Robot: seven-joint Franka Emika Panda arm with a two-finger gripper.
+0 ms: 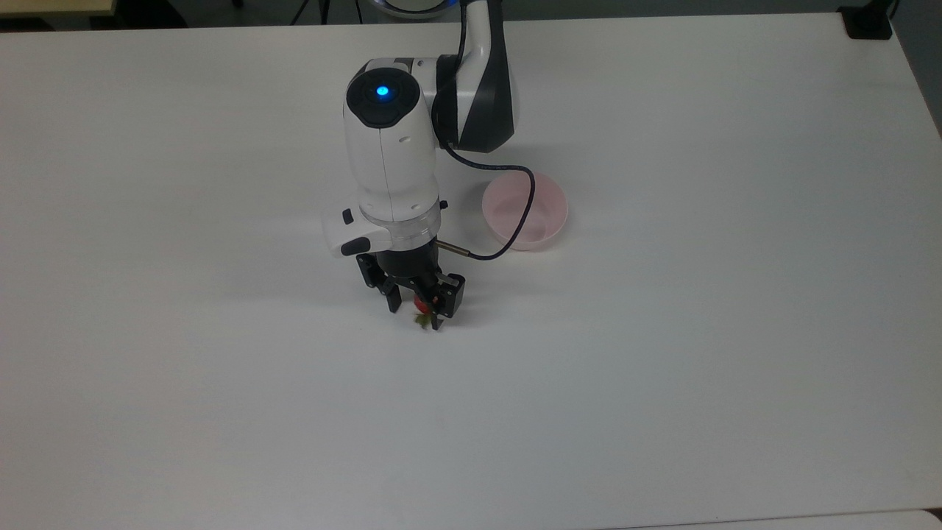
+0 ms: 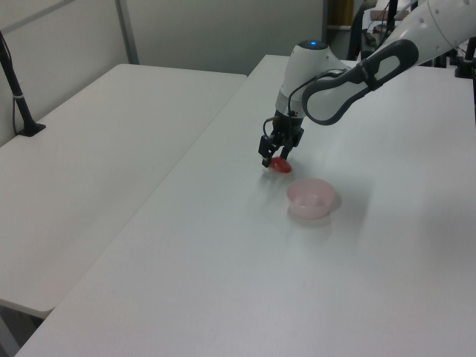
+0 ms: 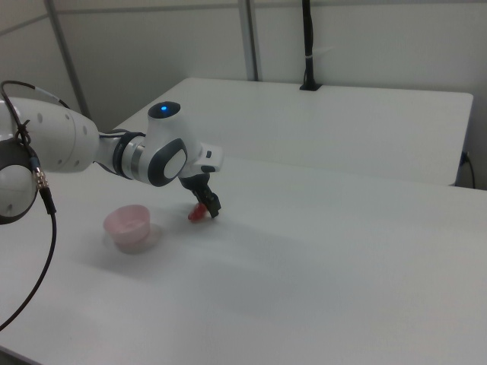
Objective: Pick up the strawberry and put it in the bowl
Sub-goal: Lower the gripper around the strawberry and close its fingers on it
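so the gripper [image 1: 416, 313] is right down at the table [image 1: 662, 368] with its black fingers either side of the strawberry [image 1: 421, 304]; gap between them looks narrow, about the berry's width, but I honestly can't tell if they're actually pinching it or just sitting around it

top view mostly hides the fruit behind the fingers; you just get a sliver of red plus a bit of green leaf poking out at the fingertips; the left view is way better for this, the strawberry [image 2: 280, 165] shows as a red blob on the tabletop under the gripper [image 2: 271, 155]; right view has it too, strawberry [image 3: 197, 214] low on the table next to the gripper [image 3: 208, 209]

the bowl [image 1: 525, 211] is pale pink, near the gripper on the top view's right and a bit further up; black cable from the arm loops across its rim in that view; in the left view the bowl [image 2: 311, 198] sits clear of the cable, near the berry but apart; right view puts the bowl [image 3: 128, 226] on the right view's left of the fruit
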